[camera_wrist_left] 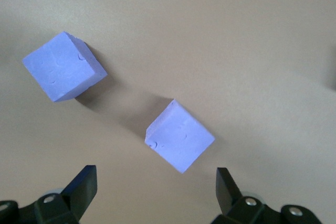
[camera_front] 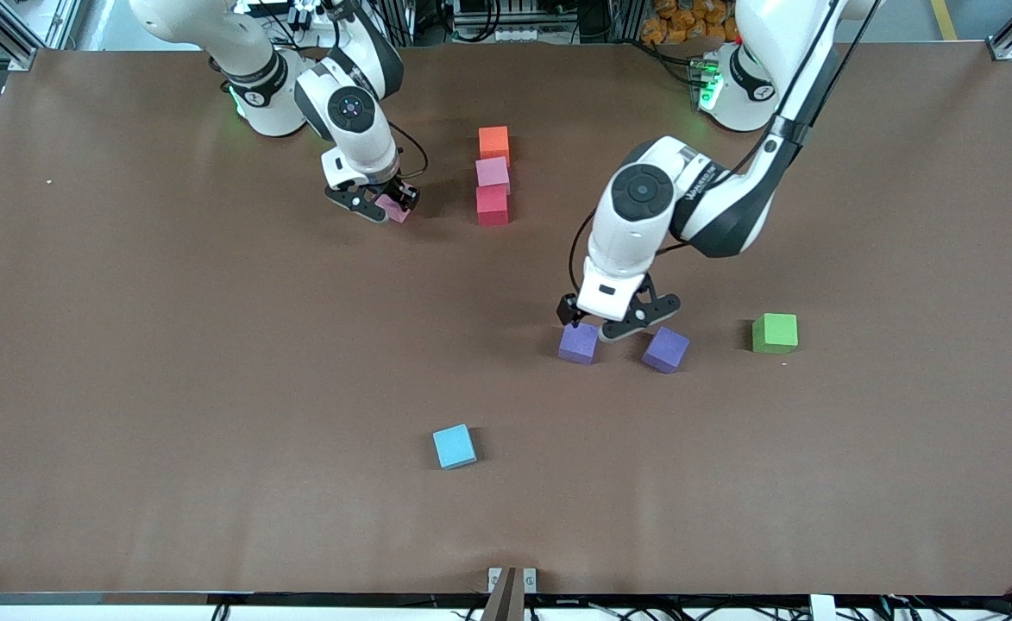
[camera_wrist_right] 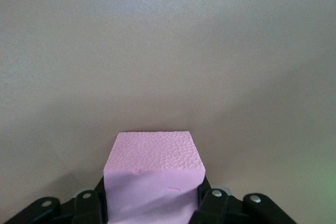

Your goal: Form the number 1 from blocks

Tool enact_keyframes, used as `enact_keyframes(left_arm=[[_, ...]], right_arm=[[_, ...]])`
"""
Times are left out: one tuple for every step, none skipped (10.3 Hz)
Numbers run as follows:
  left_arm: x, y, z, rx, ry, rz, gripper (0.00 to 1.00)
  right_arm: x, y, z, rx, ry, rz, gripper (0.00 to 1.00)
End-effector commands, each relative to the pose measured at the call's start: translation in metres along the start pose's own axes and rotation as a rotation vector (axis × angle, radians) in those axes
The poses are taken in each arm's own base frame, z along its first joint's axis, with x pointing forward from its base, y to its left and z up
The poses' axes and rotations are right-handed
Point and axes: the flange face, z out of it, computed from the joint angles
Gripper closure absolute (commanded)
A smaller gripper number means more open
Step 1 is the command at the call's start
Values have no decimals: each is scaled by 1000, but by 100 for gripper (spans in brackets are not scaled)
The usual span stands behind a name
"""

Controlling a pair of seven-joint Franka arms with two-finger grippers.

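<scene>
Nearest the camera, alone on the bench (camera_front: 126, 388): sky-blue cube (camera_front: 455, 447), no part of the figure. Farther back, side by side but apart: purple block (camera_front: 577, 342) and second purple block (camera_front: 666, 349), with a green cube (camera_front: 775, 333) toward the left arm's end. Directly over the purple pair: left pincer (camera_front: 602, 326), spread wide, holding nothing. Farthest back, touching in one straight column: orange block (camera_front: 494, 142), pink block (camera_front: 493, 172), red block (camera_front: 493, 205). Just beside that column, toward the right arm's end: right pincer (camera_front: 382, 205), clamped on a second pink block (camera_wrist_right: 154, 174), low at the bench. Judged light, soft and matte: unlikely to slip, easy to dent. Best taken gently on two opposite flat faces, never the corners. Purple blocks lying skewed to the pincer, so square the wrist first.
</scene>
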Motion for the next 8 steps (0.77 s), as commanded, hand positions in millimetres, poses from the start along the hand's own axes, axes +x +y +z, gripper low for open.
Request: enact_keyframes(left_arm=[[22, 3, 12, -13, -41, -101, 0], [28, 4, 24, 0, -38, -114, 0], [40, 5, 37, 8, -30, -151, 0], [41, 9, 55, 21, -33, -213, 0], [49, 12, 62, 21, -29, -299, 0], [51, 16, 69, 23, -21, -381, 0], [48, 20, 73, 26, -19, -456, 0], [47, 21, 75, 28, -18, -508, 0]], right_arm=[[-3, -3, -7, 27, 7, -6, 68], [0, -11, -17, 53, 14, -6, 68], [5, -24, -33, 91, 29, -11, 68], [13, -43, -56, 144, 53, -29, 67], [30, -66, -83, 189, 103, -128, 67], [50, -85, -103, 204, 164, -251, 66], [68, -103, -114, 182, 216, -338, 65], [78, -129, -125, 135, 244, -381, 62]])
